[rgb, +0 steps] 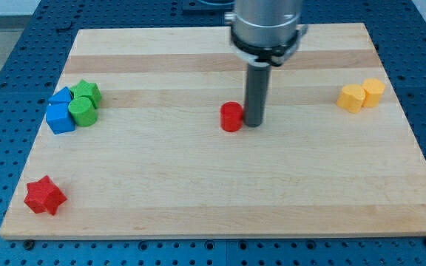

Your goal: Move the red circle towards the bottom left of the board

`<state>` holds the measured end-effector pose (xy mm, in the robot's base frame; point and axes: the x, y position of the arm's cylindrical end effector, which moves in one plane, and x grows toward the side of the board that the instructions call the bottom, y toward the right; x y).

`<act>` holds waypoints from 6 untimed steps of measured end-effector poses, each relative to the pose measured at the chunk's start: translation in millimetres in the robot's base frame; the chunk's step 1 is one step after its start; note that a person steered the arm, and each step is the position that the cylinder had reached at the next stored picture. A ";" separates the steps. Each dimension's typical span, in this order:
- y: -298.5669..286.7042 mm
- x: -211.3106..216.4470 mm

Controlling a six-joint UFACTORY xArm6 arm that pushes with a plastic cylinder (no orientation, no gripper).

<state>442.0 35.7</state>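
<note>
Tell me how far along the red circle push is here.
Done: my tip has reached the red circle and sits right beside it on the view's right. In hand: it is lined up for a leftward push. Left: nearly all the travel, since the circle sits mid-board, far from the bottom left corner where the red star lies.

Arm (266, 22) above its collar, off the view's top

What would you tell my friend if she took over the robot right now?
My tip sits right beside the red circle, on its right in the view.
The red circle is near the middle of the board, far from the bottom left corner, where the red star lies.
Done: tip lined up by the circle.
Left: push the circle toward the view's bottom left.
</note>
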 end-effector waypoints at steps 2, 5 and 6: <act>-9.9 -22.8; -133.8 51.3; -174.7 62.3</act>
